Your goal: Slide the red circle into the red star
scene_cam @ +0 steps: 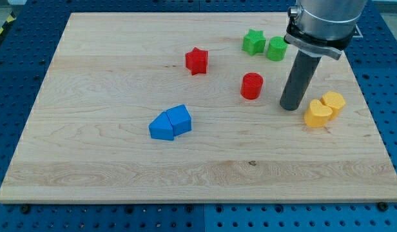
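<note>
Red circle: your small red cylindrical block [251, 86] stands right of centre on the pale wooden worktop [89, 129], free on every side.
Red star: the red star-shaped block [196, 60] sits up and to the left of the circle, well apart from it, nothing lying between the two.
My tip: the dark rod's lower end [289, 107] rests on the board just to the right of the red circle and slightly nearer the bottom edge, not touching it.
Why that spot: judged from the layout, you have the tip on the side of the circle opposite the star, so a push up and leftward would drive the circle along the line toward the star.
Gripper: there is none on this arm; it ends in a plain rod and holds nothing.
Yellow blocks: a yellow heart and a yellow hexagon sit touching each other just right of the tip, behind your push direction, so they should stay undisturbed.
Green blocks: a green star [253, 42] and a second green block [276, 49] lie at the far side, right of the star; keep your path left of them.
Blue blocks: a blue triangle and a blue cube sit together near the middle, below the path.
Step in hand: contact is not yet made.
</note>
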You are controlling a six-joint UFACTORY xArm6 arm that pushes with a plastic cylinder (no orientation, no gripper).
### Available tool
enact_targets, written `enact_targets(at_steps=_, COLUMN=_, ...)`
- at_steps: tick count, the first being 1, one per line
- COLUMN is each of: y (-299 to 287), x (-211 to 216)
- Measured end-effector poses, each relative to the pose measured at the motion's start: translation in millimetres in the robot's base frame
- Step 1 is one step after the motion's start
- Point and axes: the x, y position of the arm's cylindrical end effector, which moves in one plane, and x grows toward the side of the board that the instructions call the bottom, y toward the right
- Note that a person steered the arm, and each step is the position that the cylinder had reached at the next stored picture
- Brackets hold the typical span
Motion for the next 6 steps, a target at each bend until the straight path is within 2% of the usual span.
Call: enact_targets(at_steps=6, y=-156.6, x=-65.8)
